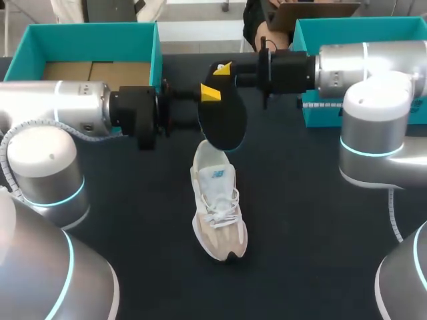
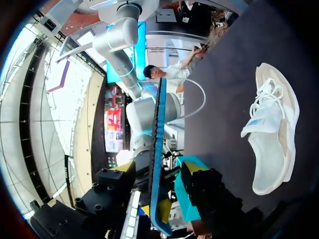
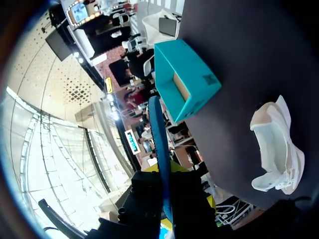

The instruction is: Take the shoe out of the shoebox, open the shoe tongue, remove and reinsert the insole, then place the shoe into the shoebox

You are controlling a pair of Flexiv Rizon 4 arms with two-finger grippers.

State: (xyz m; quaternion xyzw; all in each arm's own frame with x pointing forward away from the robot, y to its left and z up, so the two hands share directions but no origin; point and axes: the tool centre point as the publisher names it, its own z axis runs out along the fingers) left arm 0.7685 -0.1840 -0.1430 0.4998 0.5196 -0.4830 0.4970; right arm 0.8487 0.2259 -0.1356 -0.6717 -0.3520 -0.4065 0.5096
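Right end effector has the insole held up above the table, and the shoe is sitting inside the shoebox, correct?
Not quite. The shoe lies on the table, outside the shoebox, as the head view shows. The right end effector does hold the insole up above the table.

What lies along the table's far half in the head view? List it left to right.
left teal box → black insole, held up between the arms → right teal box

Insole [image 1: 222,117] overhanging shoe [image 1: 218,200] opening
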